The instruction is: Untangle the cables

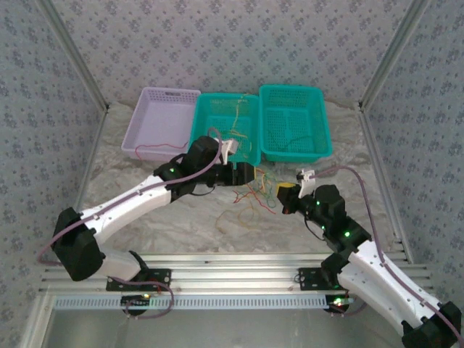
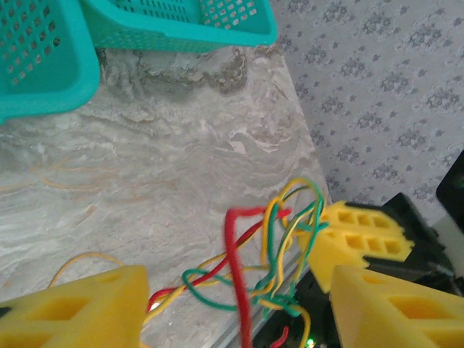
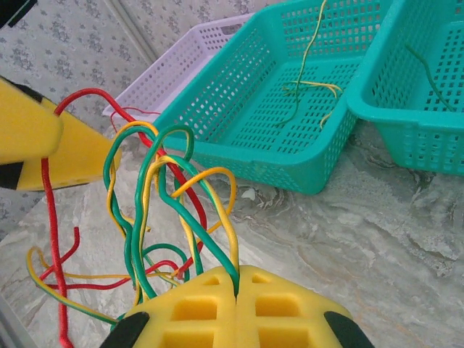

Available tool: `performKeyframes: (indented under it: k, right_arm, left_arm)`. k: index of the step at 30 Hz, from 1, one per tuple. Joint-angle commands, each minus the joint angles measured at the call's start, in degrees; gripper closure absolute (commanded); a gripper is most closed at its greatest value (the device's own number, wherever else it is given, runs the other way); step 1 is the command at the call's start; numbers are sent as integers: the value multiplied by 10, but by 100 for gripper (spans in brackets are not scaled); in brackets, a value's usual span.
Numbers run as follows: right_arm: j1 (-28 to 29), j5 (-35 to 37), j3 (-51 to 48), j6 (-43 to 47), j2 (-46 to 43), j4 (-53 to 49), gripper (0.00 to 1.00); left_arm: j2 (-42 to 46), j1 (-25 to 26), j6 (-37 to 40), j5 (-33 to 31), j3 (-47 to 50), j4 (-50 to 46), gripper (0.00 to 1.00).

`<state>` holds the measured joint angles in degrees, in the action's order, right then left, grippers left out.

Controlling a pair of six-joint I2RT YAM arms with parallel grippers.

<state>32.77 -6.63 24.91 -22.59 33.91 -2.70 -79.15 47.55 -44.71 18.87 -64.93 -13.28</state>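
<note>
The cables (image 1: 255, 190) are a knot of thin red, yellow and green wires hanging over the marbled table in front of the teal baskets. My right gripper (image 3: 237, 279) is shut on a green and a yellow strand, and loops of the tangle (image 3: 136, 222) rise from its yellow pads. My left gripper (image 2: 239, 312) is open, one yellow finger (image 2: 80, 312) to the left and one to the right of the tangle, with a thick red cable (image 2: 233, 253) running down between them, untouched. From above, the two grippers (image 1: 246, 174) (image 1: 285, 193) face each other across the knot.
At the back stand a lilac basket (image 1: 161, 119) with a red wire, a middle teal basket (image 1: 226, 127) with yellow and green wires, and a right teal basket (image 1: 293, 119) with a green wire. Loose orange strands lie on the table (image 2: 72, 185).
</note>
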Motion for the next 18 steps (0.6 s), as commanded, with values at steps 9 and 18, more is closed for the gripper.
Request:
performKeyframes:
  k: [9,18]
  right_arm:
    - [12,-7,22,-4,16,35,100]
    - [11,82,18,6,22,-30,100]
  left_arm:
    - [7,-5,7,25,-2,22,86]
    - [81,-45,45,-32,9,-27,100]
